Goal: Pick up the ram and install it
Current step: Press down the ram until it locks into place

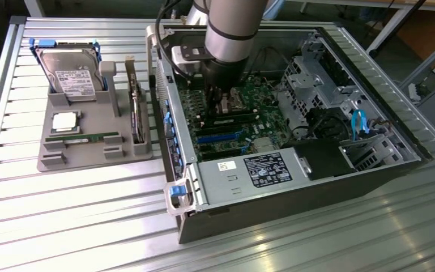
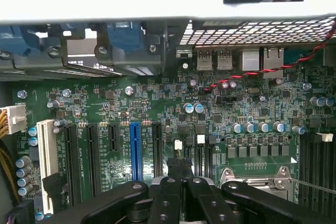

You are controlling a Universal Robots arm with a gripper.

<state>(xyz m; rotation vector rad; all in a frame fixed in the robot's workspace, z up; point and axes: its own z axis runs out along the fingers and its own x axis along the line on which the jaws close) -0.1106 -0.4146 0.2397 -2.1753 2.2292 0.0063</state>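
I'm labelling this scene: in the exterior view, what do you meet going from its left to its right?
Hard drive → upright card in the grey tray → computer case, with the arm lowered over its motherboard.

Robot arm (image 1: 229, 28) cut off at upper edge of exterior view, hiding motherboard (image 1: 237, 122) centre beneath it; label text on power supply (image 1: 267, 169) too small to read.

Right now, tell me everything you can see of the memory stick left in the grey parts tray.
The memory stick is a long, thin green circuit board with small dark chips along it. It stands on its long edge in a slot near the front of the grey parts tray, just below the square silver processor chip. Nothing grips it; the arm is over the open computer case.
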